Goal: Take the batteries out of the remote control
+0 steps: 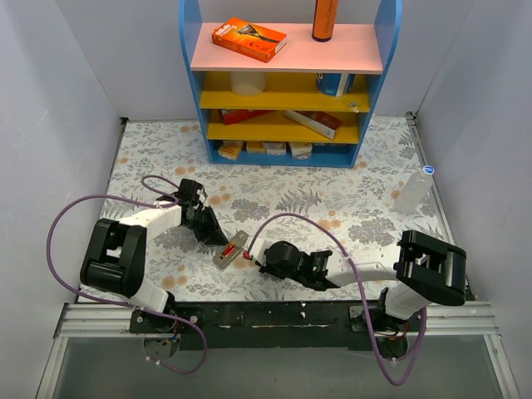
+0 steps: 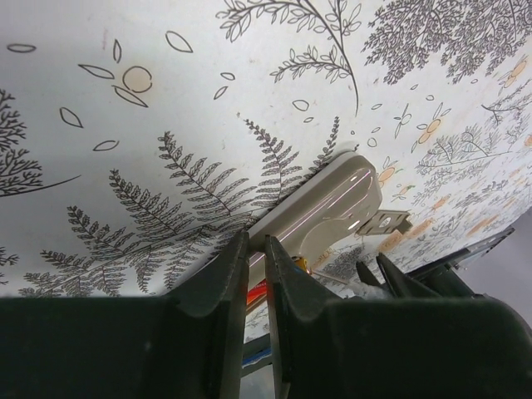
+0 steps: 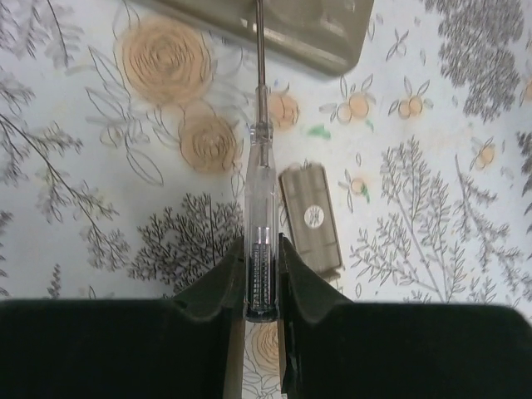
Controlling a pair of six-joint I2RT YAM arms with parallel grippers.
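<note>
The grey remote control lies on the floral table between the two arms, recess up, with red batteries inside it. My left gripper is closed at the remote's long side. In the left wrist view, its near edge sits between the tips of that gripper, and a sliver of red battery shows below. My right gripper is shut on a clear-handled screwdriver. The screwdriver's shaft reaches the remote at the top of the right wrist view.
A small flat grey plate lies on the table just right of the screwdriver; it also shows in the left wrist view. A blue shelf unit with boxes stands at the back. A clear bottle stands at the right.
</note>
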